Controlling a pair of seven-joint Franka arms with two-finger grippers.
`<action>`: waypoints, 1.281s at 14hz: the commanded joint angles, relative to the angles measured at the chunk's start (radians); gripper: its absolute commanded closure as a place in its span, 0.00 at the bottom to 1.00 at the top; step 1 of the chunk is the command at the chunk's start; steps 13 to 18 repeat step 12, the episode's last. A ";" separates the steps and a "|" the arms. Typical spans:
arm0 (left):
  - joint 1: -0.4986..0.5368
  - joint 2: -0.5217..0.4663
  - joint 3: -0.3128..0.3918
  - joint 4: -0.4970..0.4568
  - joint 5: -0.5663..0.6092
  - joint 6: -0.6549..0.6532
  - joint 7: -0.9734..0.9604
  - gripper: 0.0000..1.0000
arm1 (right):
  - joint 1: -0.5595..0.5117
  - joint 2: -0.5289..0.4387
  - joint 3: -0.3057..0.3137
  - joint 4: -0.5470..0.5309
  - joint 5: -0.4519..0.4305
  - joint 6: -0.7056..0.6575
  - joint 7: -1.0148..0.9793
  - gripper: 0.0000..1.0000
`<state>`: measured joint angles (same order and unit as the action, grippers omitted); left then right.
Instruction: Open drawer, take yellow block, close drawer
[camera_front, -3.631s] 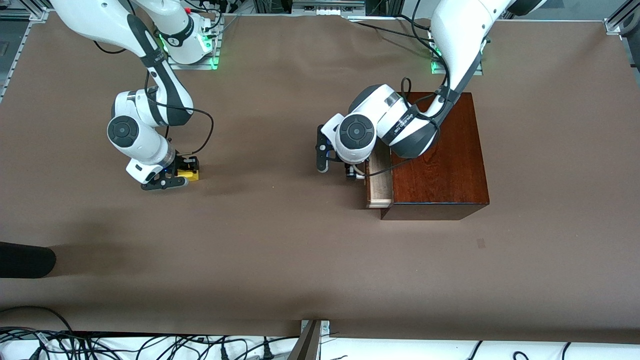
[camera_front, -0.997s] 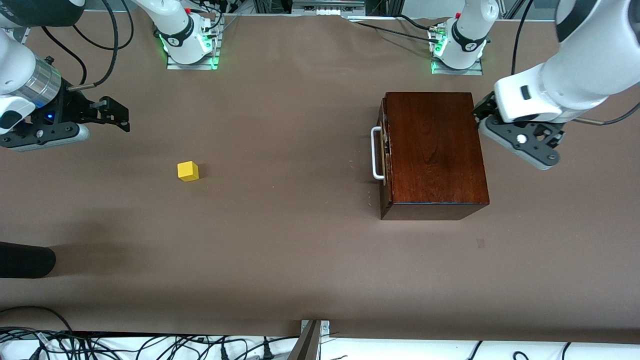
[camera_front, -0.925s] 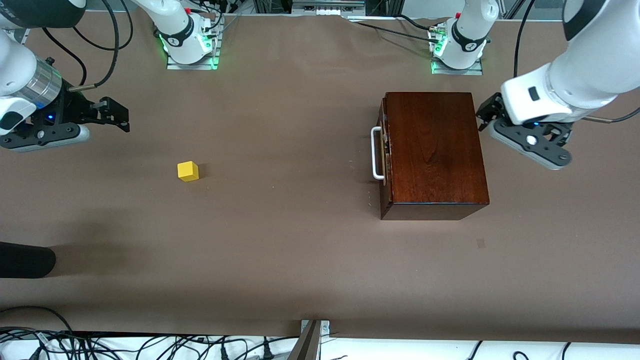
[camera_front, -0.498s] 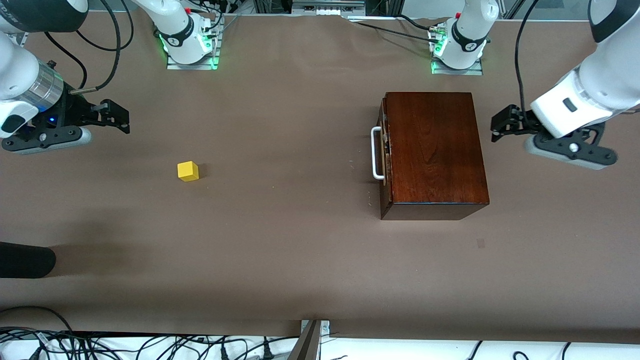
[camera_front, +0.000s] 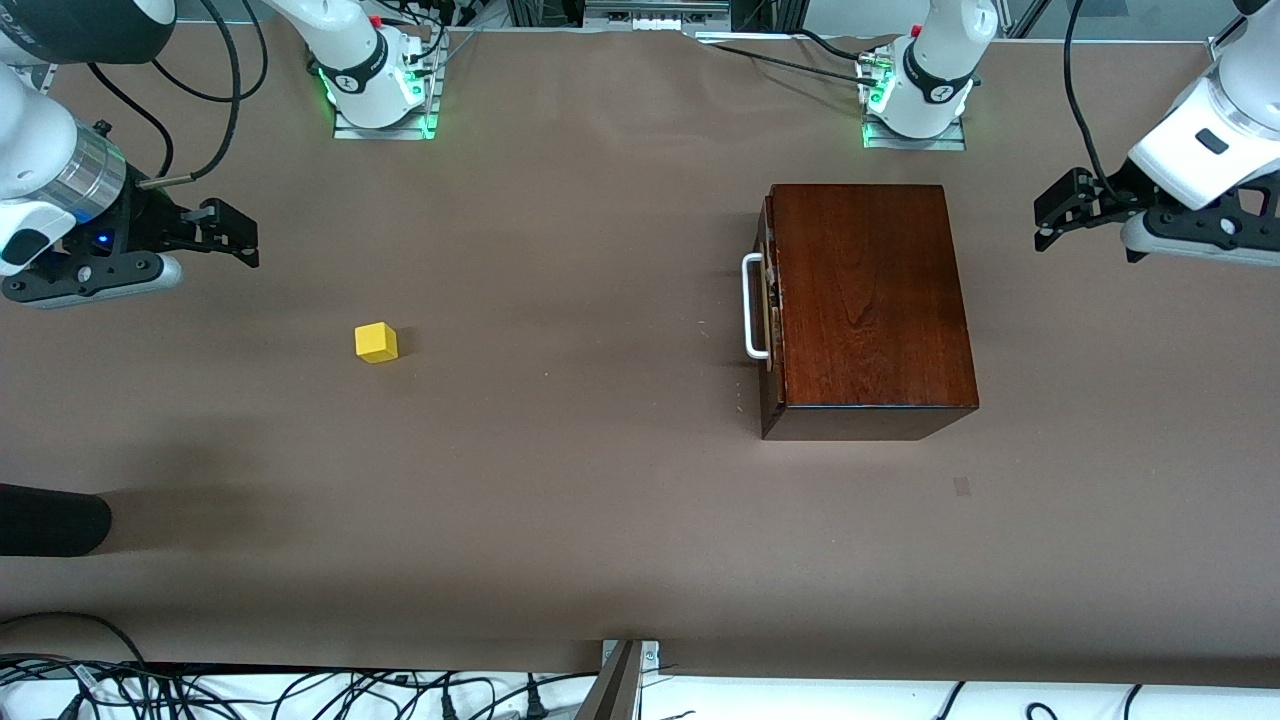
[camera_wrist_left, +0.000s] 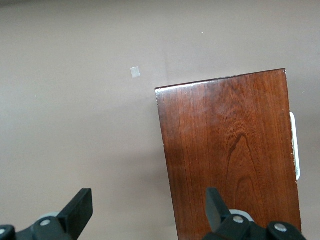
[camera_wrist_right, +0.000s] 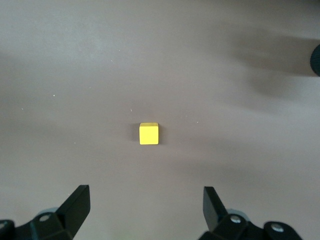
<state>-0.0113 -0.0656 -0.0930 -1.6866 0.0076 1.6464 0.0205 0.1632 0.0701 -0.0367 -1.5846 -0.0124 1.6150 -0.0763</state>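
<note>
From the front, the left claw has swung farther off the box, its drawer shut, while the right claw waits; both wrist views show spread fingers, the yellow block lying alone on the surface.

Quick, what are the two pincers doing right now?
Left pincer: open, holding nothing, up over the table beside the wooden box.
Right pincer: open, holding nothing; the yellow block sits on the table.
</note>
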 joint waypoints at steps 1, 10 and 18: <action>-0.016 -0.036 0.012 -0.042 -0.012 0.033 -0.014 0.00 | -0.002 0.008 0.009 0.035 -0.008 -0.018 -0.005 0.00; -0.009 0.030 0.015 0.024 -0.008 -0.013 -0.019 0.00 | -0.002 0.010 0.009 0.035 -0.006 -0.020 -0.003 0.00; -0.009 0.030 0.013 0.025 -0.008 -0.014 -0.020 0.00 | -0.002 0.010 0.009 0.035 -0.004 -0.024 -0.003 0.00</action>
